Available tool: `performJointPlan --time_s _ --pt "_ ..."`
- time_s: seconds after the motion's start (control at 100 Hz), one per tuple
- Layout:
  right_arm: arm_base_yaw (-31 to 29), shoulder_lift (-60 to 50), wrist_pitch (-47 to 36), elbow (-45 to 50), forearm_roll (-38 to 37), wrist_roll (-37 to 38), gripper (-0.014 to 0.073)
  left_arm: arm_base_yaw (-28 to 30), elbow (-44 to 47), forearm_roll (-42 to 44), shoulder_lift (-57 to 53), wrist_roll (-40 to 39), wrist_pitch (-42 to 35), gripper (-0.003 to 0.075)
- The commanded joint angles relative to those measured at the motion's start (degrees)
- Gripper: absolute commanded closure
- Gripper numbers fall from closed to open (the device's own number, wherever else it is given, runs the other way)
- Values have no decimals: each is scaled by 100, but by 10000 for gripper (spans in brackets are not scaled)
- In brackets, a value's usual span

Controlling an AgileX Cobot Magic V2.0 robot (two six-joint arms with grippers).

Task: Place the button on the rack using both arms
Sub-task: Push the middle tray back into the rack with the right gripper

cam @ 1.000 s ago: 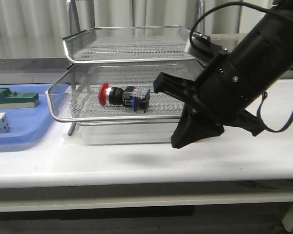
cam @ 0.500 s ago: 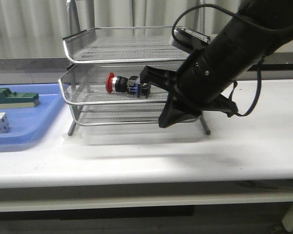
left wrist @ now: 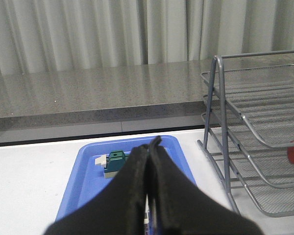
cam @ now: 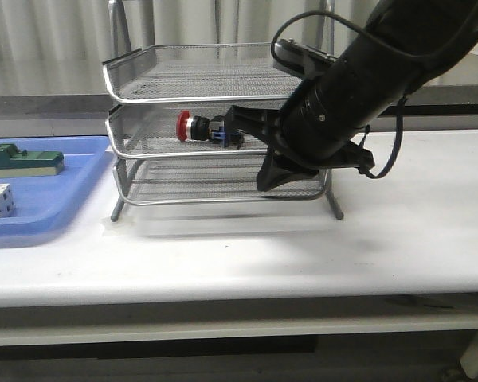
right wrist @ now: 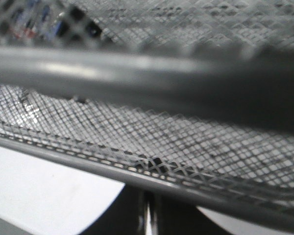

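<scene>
Button (cam: 209,127) now sits inside rack (cam: 143,83) middle tier toward table's far edge, tier pushed back in since a second ago; right gripper (cam: 259,147) closed, empty, left gripper (left wrist: 149,161) closed, empty.

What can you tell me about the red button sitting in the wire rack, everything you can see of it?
The button has a round red cap, a black-and-silver cylindrical body and a blue-black block at the rear. It lies on its side on the mesh of the rack's middle tier, cap pointing left. The right end effector is close beside its rear; contact can't be judged.
</scene>
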Motion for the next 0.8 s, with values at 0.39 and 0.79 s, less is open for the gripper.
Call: performJointPlan --time_s 0.39,0.79 --pt "-14 -296 330 -180 7 -241 662 1 -175 -52 27 -60 -417 741" --pt "-14 -1147 743 315 -354 -241 654 1 -175 -52 27 -60 -417 741"
